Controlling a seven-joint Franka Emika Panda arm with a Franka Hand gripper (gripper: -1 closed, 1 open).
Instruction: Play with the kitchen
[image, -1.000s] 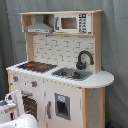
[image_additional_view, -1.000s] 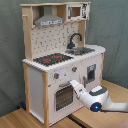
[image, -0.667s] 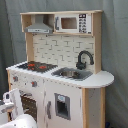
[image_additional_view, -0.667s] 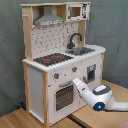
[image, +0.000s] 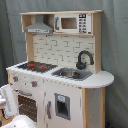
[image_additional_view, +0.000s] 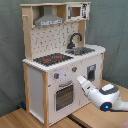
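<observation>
In the second exterior view, the kitchen filled the left and centre of the frame on a wooden table. Its hob sat left of the sink and faucet, the oven door below. At lower right, the gripper was in front of the front panel; whether its fingers were clenched or released, I cannot tell.

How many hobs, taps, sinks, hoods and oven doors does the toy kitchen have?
Hob: 1
Tap: 1
Sink: 1
Hood: 1
Oven door: 1
Total: 5
</observation>
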